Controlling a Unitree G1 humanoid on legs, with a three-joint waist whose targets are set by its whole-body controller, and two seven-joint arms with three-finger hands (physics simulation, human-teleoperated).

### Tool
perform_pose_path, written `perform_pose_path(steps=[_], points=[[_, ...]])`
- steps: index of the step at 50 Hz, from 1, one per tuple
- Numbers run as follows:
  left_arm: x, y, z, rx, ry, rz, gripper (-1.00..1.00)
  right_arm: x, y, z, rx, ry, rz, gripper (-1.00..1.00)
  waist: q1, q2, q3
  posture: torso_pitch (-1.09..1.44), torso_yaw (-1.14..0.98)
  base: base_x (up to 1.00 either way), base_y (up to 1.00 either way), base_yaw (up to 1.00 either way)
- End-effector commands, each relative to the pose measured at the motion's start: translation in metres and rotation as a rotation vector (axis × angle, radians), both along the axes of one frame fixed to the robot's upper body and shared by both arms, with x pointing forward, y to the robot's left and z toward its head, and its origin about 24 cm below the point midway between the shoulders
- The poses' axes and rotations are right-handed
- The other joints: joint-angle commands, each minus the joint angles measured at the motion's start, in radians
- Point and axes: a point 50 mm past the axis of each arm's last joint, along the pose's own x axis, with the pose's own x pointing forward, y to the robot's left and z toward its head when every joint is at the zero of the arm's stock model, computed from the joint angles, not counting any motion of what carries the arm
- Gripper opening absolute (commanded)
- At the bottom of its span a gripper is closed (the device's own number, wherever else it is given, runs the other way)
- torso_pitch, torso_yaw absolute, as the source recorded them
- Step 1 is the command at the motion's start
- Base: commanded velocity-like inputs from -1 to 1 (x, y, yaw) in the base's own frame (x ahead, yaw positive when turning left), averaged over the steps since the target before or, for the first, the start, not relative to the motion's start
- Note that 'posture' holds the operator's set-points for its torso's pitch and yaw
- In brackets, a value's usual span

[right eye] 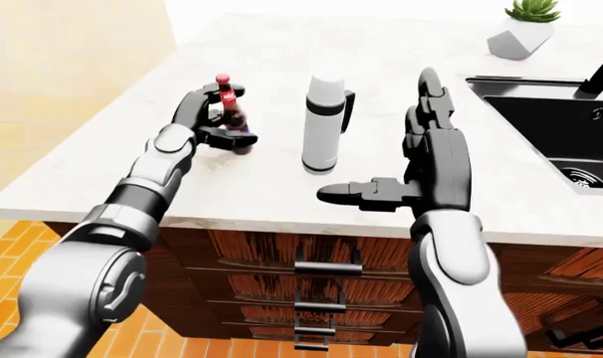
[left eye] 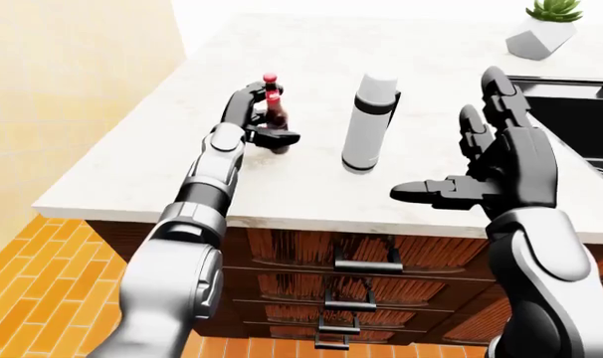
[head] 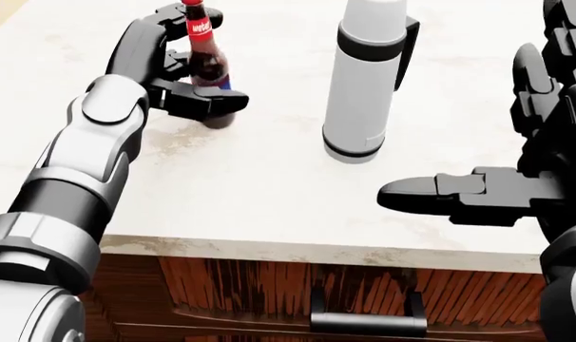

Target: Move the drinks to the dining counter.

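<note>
A brown cola bottle [head: 205, 60] with a red cap and label stands upright on the pale stone counter [head: 260, 192], at the upper left of the head view. My left hand [head: 198, 68] is opening around it, fingers curled behind it and the thumb across its lower body. A tall grey thermos [head: 364, 85] with a black band and side handle stands free to the right of the bottle. My right hand [head: 502, 139] hovers open to the right of the thermos, thumb pointing left, fingers spread and apart from it.
A black sink [right eye: 565, 127] with a tap [right eye: 602, 68] is set into the counter at the right. A small potted plant [right eye: 520, 31] sits at the counter's top right. Wooden drawers with black handles [right eye: 321, 268] lie below the counter edge. Orange tiled floor shows at the lower left.
</note>
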Motion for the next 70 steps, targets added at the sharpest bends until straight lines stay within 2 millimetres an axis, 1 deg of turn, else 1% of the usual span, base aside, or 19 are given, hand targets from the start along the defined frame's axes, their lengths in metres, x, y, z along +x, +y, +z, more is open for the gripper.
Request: perform_pose_path(steps=[1,5,12,14,15,16,23,29,35,41,43,47,51,55,56,58,63,67,70], points=[[0.002,-0.002,0.031,-0.006,-0.112,-0.010,0.39,-0.004,0.000,0.011,-0.011,-0.075,-0.002,1.00,0.000,-0.001,-0.027,0.00,0.00,0.00,0.00,0.00],[0.002,-0.002,0.033,-0.006,-0.115,-0.010,0.47,-0.004,0.000,0.011,-0.013,-0.075,-0.002,1.00,0.000,-0.001,-0.027,0.00,0.00,0.00,0.00,0.00],[0.002,-0.002,0.030,-0.004,-0.114,-0.012,0.47,-0.004,-0.001,0.009,-0.012,-0.072,-0.005,1.00,0.001,-0.001,-0.027,0.00,0.00,0.00,0.00,0.00],[0.002,-0.001,0.030,-0.003,-0.112,-0.013,0.55,-0.005,-0.001,0.010,-0.013,-0.071,-0.005,1.00,0.001,-0.001,-0.028,0.00,0.00,0.00,0.00,0.00],[0.001,-0.001,0.029,-0.002,-0.112,-0.015,0.69,-0.004,-0.001,0.009,-0.013,-0.070,-0.006,1.00,0.001,-0.001,-0.028,0.00,0.00,0.00,0.00,0.00],[0.001,-0.001,0.028,-0.001,-0.111,-0.017,0.70,-0.005,-0.001,0.008,-0.013,-0.069,-0.006,1.00,0.001,-0.001,-0.028,0.00,0.00,0.00,0.00,0.00],[0.000,0.000,0.024,-0.002,-0.106,-0.021,0.68,-0.005,-0.001,0.008,-0.014,-0.068,-0.007,1.00,0.000,0.000,-0.029,0.00,0.00,0.00,0.00,0.00],[0.000,0.001,0.024,-0.003,-0.107,-0.020,0.69,-0.006,0.000,0.008,-0.015,-0.068,-0.005,1.00,0.000,0.000,-0.029,0.00,0.00,0.00,0.00,0.00],[-0.001,0.010,0.022,-0.008,-0.110,-0.007,0.69,-0.006,-0.002,0.007,-0.013,-0.069,-0.007,1.00,-0.001,0.001,-0.028,0.00,0.00,0.00,0.00,0.00],[-0.005,0.017,0.022,-0.013,-0.123,-0.001,0.88,-0.008,-0.005,0.007,-0.011,-0.070,-0.011,1.00,-0.002,0.004,-0.028,0.00,0.00,0.00,0.00,0.00],[-0.008,0.022,0.023,-0.018,-0.133,0.005,0.93,-0.009,-0.008,0.009,-0.009,-0.073,-0.016,1.00,-0.002,0.005,-0.028,0.00,0.00,0.00,0.00,0.00],[-0.021,0.034,0.030,-0.037,-0.164,0.025,1.00,-0.010,-0.014,0.011,-0.004,-0.078,-0.028,1.00,-0.004,0.007,-0.025,0.00,0.00,0.00,0.00,0.00],[-0.043,0.048,0.039,-0.064,-0.202,0.057,1.00,-0.013,-0.019,0.016,0.001,-0.086,-0.041,1.00,-0.006,0.009,-0.021,0.00,0.00,0.00,0.00,0.00],[-0.061,0.060,0.046,-0.073,-0.234,0.084,1.00,-0.016,-0.024,0.019,0.005,-0.092,-0.052,1.00,-0.005,0.012,-0.016,0.00,0.00,0.00,0.00,0.00],[-0.068,0.063,0.046,-0.076,-0.242,0.087,1.00,-0.017,-0.027,0.020,0.005,-0.094,-0.057,1.00,-0.006,0.012,-0.015,0.00,0.00,0.00,0.00,0.00],[-0.083,0.069,0.050,-0.081,-0.258,0.090,1.00,-0.020,-0.033,0.022,0.003,-0.093,-0.067,1.00,-0.005,0.013,-0.014,0.00,0.00,0.00,0.00,0.00],[-0.111,0.081,0.064,-0.112,-0.307,0.108,1.00,-0.030,-0.052,0.022,-0.004,-0.095,-0.106,1.00,-0.002,0.011,-0.007,0.00,0.00,0.00,0.00,0.00],[-0.143,0.100,0.077,-0.129,-0.354,0.146,1.00,-0.043,-0.075,0.029,0.006,-0.110,-0.159,1.00,-0.001,0.009,-0.002,0.00,0.00,0.00,0.00,0.00],[-0.156,0.110,0.083,-0.147,-0.377,0.176,1.00,-0.051,-0.086,0.030,0.017,-0.119,-0.181,1.00,-0.001,0.009,0.007,0.00,0.00,0.00,0.00,0.00]])
